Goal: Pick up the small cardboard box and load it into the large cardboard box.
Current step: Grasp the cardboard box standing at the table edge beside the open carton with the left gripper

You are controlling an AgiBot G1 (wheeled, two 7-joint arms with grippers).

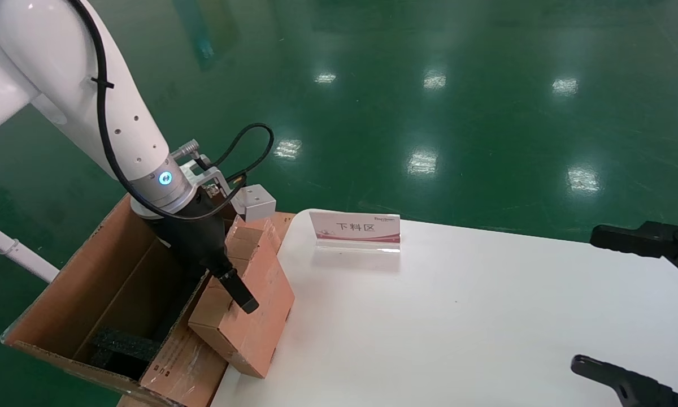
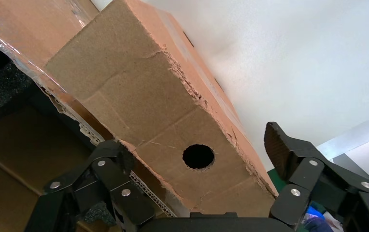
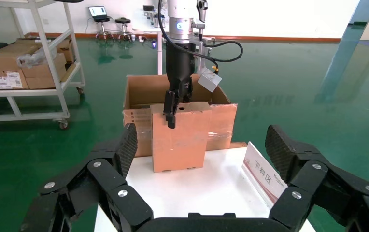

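Note:
The small cardboard box stands tilted on the white table's left edge and leans against the outer wall of the large cardboard box. My left gripper is open and straddles the small box's upper end. One finger lies over its outer face; the other is hidden on the large-box side. In the left wrist view the narrow side with the round hole sits between the fingers, with a gap on one side. Black foam lies in the large box. My right gripper hangs open at the table's right.
A red-and-white sign stands at the back of the white table. The large box sits off the table's left edge over the green floor. In the right wrist view a wheeled rack with cartons stands far behind.

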